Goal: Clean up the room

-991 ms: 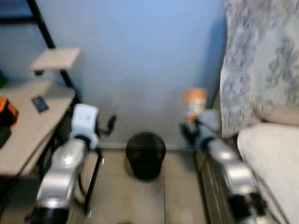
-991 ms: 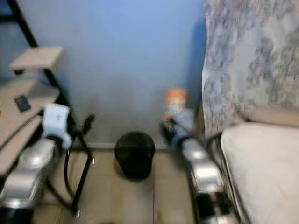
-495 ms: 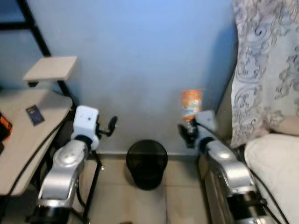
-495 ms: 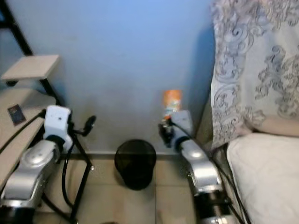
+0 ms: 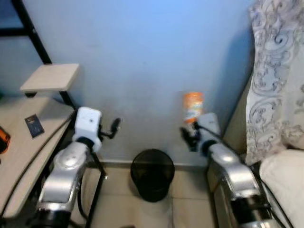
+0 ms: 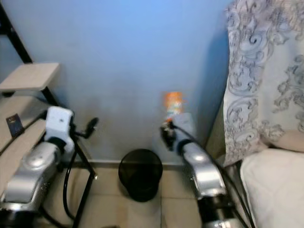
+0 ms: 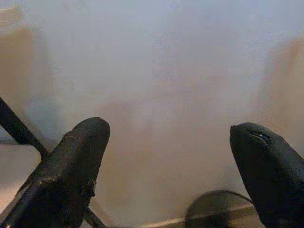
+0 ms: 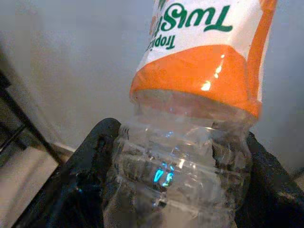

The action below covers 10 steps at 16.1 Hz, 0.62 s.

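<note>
Right end effector (image 5: 189, 137): I pinch a clear plastic bottle with orange label (image 5: 193, 107), upside down.
Left end effector (image 5: 115, 126): mine, spread, empty.
Black mesh bin (image 5: 152, 174): floor, 6 o'clock of bottle.

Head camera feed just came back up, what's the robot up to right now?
The right claw is shut on an empty clear plastic bottle with an orange label, held upside down in front of the blue wall. A black mesh wastebasket stands on the floor below, a little to the robot's left of the bottle. The left claw is open and holds nothing.
</note>
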Motion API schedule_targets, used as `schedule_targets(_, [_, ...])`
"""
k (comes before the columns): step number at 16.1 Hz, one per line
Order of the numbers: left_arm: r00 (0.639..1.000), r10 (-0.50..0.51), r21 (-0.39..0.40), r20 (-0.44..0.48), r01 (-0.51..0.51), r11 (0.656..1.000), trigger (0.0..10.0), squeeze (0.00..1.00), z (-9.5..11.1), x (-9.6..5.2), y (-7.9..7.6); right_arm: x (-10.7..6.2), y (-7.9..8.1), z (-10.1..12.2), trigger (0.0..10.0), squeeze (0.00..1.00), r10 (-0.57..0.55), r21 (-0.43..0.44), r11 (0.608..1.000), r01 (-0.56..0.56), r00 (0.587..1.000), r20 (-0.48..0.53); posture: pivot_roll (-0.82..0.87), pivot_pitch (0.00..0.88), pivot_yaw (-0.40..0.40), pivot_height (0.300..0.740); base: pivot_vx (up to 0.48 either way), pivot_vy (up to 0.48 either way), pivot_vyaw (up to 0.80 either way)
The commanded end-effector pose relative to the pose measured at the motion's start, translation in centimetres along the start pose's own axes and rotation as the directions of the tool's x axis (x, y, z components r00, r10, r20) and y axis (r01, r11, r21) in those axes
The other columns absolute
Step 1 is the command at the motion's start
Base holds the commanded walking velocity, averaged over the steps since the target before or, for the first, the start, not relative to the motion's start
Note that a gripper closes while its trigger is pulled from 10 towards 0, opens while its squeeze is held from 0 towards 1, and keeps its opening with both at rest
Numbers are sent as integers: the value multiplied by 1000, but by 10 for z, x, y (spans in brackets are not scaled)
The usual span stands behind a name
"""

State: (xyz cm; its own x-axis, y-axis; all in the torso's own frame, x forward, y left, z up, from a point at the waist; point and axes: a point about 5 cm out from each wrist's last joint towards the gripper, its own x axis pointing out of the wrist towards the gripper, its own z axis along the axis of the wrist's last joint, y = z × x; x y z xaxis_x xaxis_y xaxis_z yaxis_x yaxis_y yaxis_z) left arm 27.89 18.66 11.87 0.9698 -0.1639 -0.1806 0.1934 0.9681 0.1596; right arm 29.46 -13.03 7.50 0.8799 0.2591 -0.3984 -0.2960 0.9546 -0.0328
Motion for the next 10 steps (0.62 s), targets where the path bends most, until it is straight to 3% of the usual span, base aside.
schedule_targets(1, [1000,-14,4,6,14,1000,10000,0,2,0,-4,-3,-10,6,10000,0,-24,-21,999,25,999,28,41,0,75,740,341,0,800])
schedule_targets(2, [1000,-12,5,7,12,1000,10000,0,1,-2,-5,-5,-11,6,10000,0,-28,-29,999,28,999,30,40,0,76,740,341,0,800])
schedule_targets(6, [999,-40,15,-12,40,999,10000,0,-6,-13,-14,-13,-18,-1,10000,0,3,-31,1000,-3,1000,20,41,0,67,740,342,0,0])
schedule_targets(7, [999,-48,12,-20,48,999,10000,0,-10,-15,-16,-14,-18,-3,10000,0,29,-55,998,-28,999,16,43,0,64,740,341,0,0])
schedule_targets(8, [995,-87,20,-42,88,996,10000,0,-14,-17,-22,-10,-15,-8,10000,0,124,-140,982,-124,992,-14,45,0,62,740,326,0,0])
schedule_targets(9, [995,-87,20,-42,88,996,10000,0,-14,-17,-22,-10,-15,-8,10000,0,124,-140,982,-124,992,-14,45,0,62,740,326,0,0])
schedule_targets(10, [970,-227,53,-85,231,971,10000,0,-20,-21,-34,-1,-10,-19,10000,0,241,-232,939,-256,966,-91,48,0,55,740,0,0,0])
